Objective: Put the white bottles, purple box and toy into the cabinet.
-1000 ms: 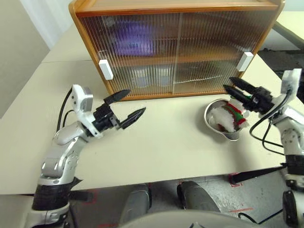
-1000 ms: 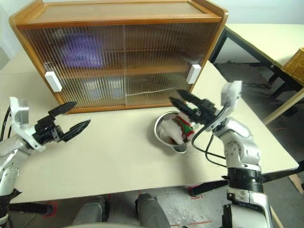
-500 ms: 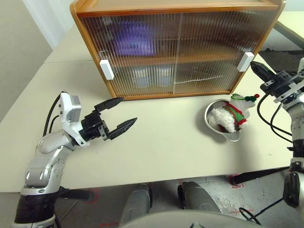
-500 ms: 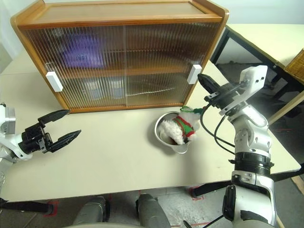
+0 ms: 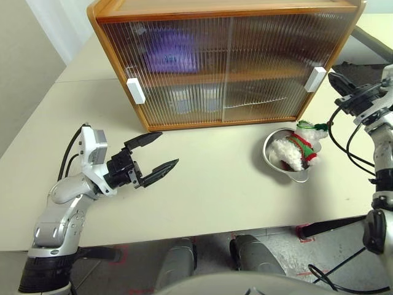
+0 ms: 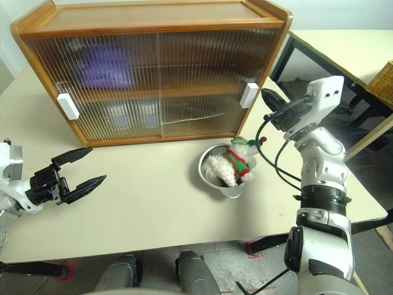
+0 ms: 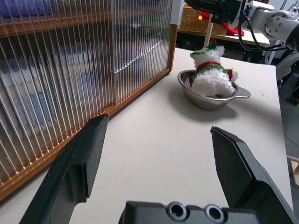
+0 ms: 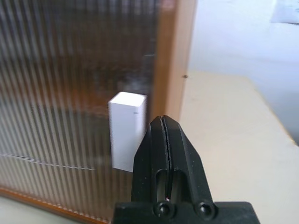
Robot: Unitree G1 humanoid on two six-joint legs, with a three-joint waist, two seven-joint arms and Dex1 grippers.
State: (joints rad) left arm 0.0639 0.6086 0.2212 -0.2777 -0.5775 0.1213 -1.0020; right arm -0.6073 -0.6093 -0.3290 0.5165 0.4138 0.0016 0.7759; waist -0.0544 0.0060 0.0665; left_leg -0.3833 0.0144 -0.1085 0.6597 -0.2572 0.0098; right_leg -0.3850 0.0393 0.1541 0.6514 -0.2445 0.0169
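The cabinet [image 5: 227, 61] stands at the back of the table with both ribbed sliding doors shut. A blurred purple box [image 5: 169, 49] shows through the left door on the upper shelf. Pale blurred shapes that may be the white bottles [image 5: 187, 101] sit on the lower shelf. The toy [image 5: 298, 146] sits in a steel bowl [image 5: 277, 165] in front of the cabinet's right end. My right gripper [image 5: 333, 78] is shut and empty, its tip just beside the right door's white handle [image 8: 126, 130]. My left gripper [image 5: 161, 150] hovers open and empty over the table's left part.
The left door's white handle [image 5: 136, 90] is at the cabinet's left end. Bare tabletop [image 5: 215, 190] lies between my left gripper and the bowl. The table's right edge runs close behind my right arm, with a second table [image 6: 344, 52] and a wicker basket [image 6: 384, 80] beyond.
My right gripper left the toy in the bowl, shut, and rose to the right door's handle. My left gripper drew back slightly, still open.
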